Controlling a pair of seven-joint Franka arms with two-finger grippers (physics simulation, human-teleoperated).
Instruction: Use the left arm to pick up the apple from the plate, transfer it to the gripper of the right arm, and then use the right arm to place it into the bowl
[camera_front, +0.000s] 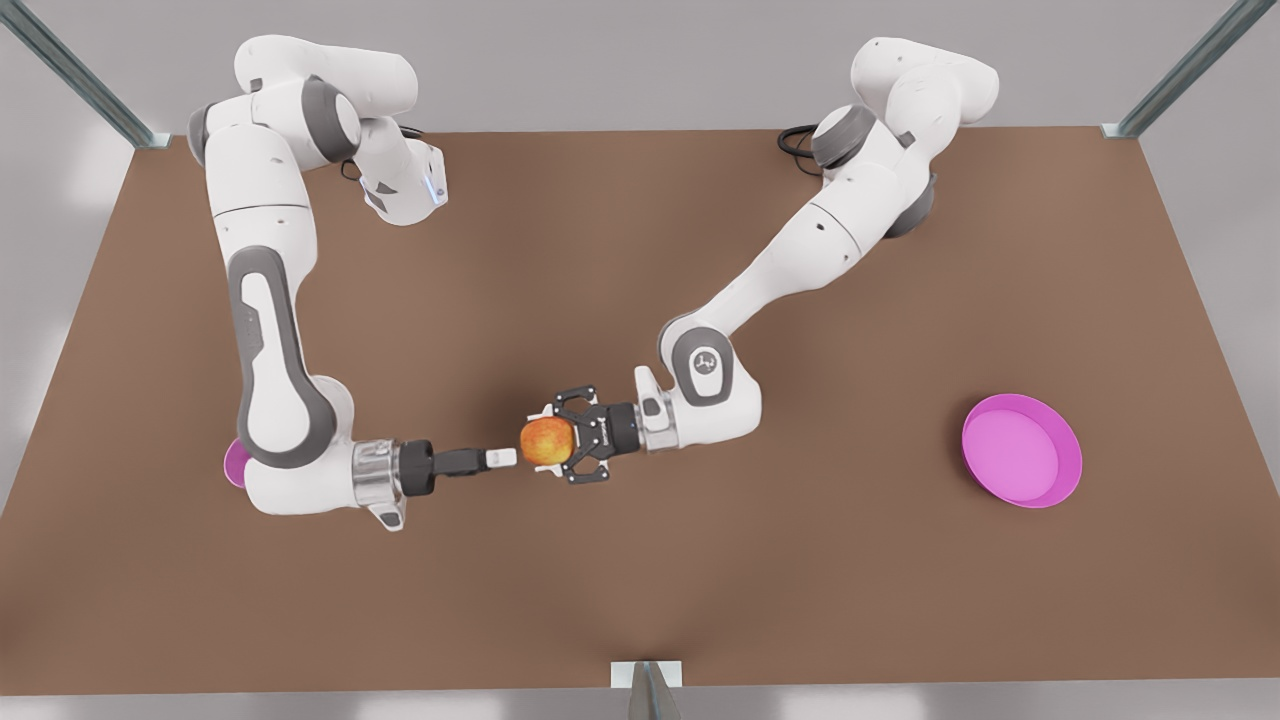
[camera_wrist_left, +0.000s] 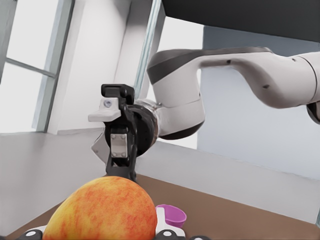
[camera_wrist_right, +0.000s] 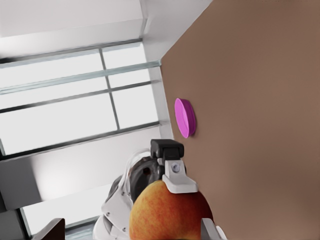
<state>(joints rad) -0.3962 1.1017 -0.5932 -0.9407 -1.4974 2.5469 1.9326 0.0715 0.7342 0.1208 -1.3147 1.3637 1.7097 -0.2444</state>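
The front view looks steeply down from high above the worktop (camera_front: 640, 250), taking in its whole brown surface with both arm bases along the top of the frame. The left wrist view sits very close behind the apple (camera_wrist_left: 102, 210), facing level toward the opposite arm. The right wrist view is equally close, rolled sideways. All three share the apple at the worktop's middle.

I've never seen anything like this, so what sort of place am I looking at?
Most likely a robot test bench, rendered in a simulator. Two white arms stand on a bare brown table framed by metal posts. They meet mid-table, passing an apple between them. A pink plate lies off to the side.
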